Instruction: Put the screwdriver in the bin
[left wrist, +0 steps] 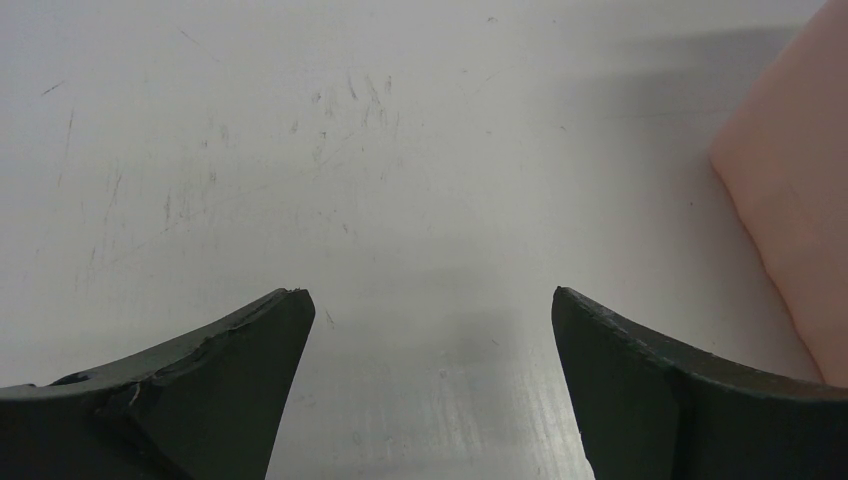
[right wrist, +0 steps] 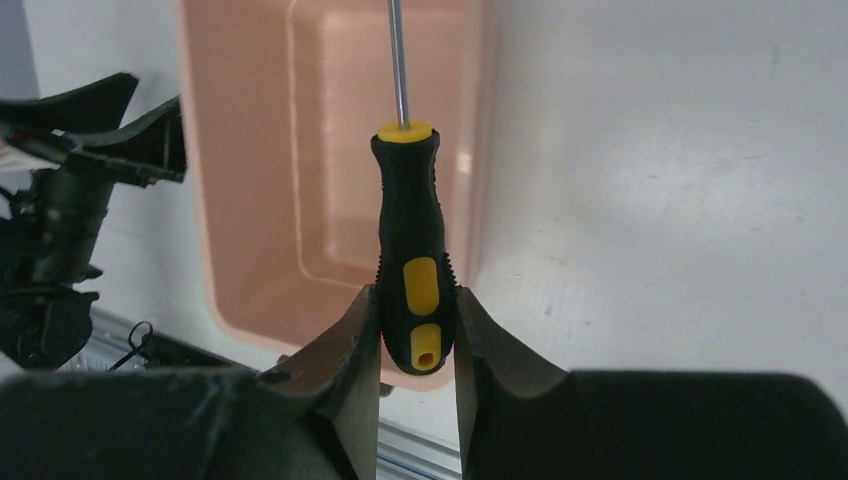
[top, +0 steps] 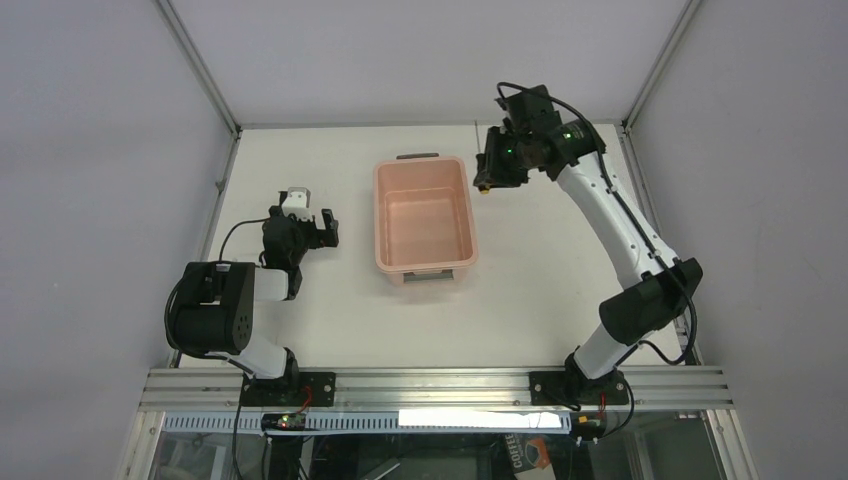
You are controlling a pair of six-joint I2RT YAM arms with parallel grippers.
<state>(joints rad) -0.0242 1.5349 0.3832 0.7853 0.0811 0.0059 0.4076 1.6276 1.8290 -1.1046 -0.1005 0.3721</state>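
To the left of the bin (top: 378, 215), the left gripper (top: 325, 228) rests low over the table (top: 540, 290). Its jaws are spread wide and there is nothing between them. In its own wrist view only bare table shows between the fingertips, and the bin is a pink edge at the right side. This arm seems to have no part in the job now.

The bin itself is near the middle of the table, and as far as the top view shows, nothing lies inside it.

To the right of the bin, near its far right corner, the right gripper (top: 490, 175) pinches the screwdriver (right wrist: 412, 230) by the lower end of the handle, with one jaw against each side. The tool is off the table. In the wrist view its thin shaft reaches over the bin's inside, while the handle appears over the bin's right wall (how high above the rim, I cannot tell).

So I judge the picking up to be done. What is left is to bring the whole tool over the bin's opening and to let it go.
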